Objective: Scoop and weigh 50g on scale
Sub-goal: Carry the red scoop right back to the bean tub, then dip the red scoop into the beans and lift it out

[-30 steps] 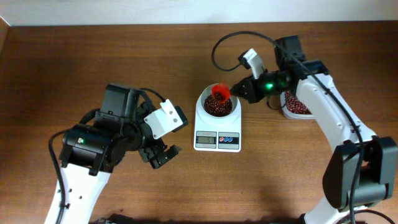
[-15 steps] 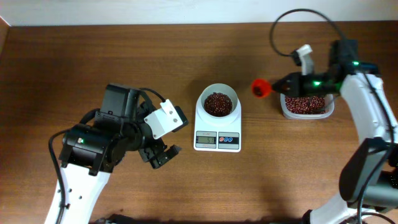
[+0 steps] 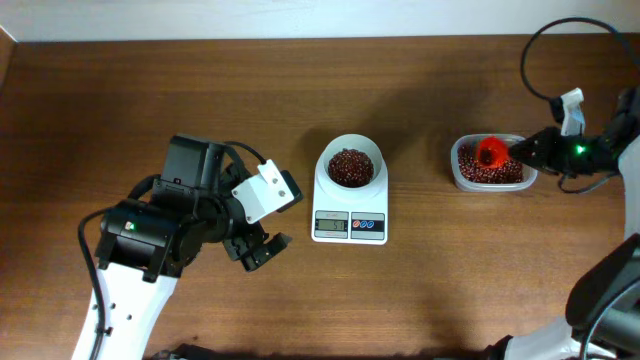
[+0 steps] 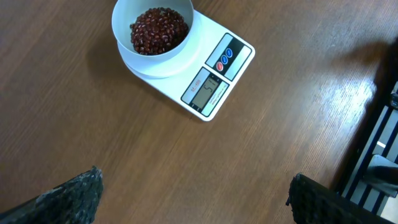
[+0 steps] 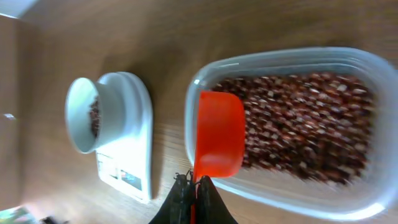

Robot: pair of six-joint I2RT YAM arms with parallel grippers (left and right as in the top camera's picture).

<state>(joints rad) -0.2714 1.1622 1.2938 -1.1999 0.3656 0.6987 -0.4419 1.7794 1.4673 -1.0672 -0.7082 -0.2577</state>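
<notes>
Nearest to the robot's side, the left gripper [image 4: 194, 198] hangs over bare table [image 3: 450, 290] with its jaws spread fully wide and nothing between them; it takes no part in the step. Just beyond it, near the middle of the table, stands the scale [image 4: 214, 78], and the white bowl [image 4: 121, 12] on top carries a loose heap of small dark red-brown beans [image 4: 159, 30] that covers its bottom. The display [image 4: 207, 89] shows digits. Further toward the right edge of the table sits the clear tub [image 5: 280, 57] with the rest of the beans [image 5: 305, 124], and there the right gripper [image 5: 194, 196] is clamped tight on the handle of the red scoop [image 5: 217, 134]. The scoop looks empty and lies over the tub's end that faces the scale. The step, I judge, is to take another load. Because the bowl already holds a good amount, it is better to dig shallow, lift only a small portion, carry it level, and tip it slowly while the reading settles.
</notes>
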